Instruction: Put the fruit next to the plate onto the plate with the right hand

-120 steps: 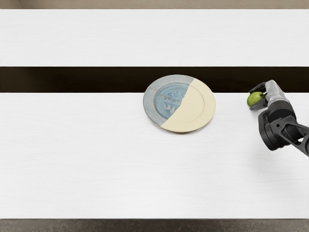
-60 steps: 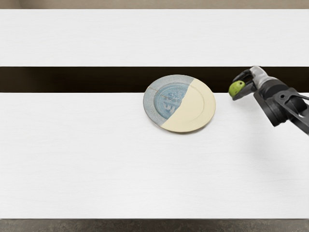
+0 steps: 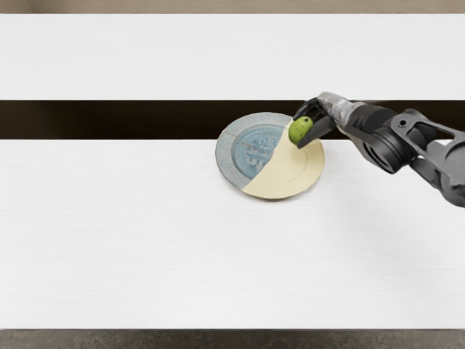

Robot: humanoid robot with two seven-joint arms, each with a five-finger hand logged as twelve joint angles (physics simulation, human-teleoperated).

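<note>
Head view: small green fruit (image 3: 300,129)

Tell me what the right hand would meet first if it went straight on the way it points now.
Probably the plate: the right hand, shut on the green fruit, points left and downward over its rim. Height above it is unclear.
</note>
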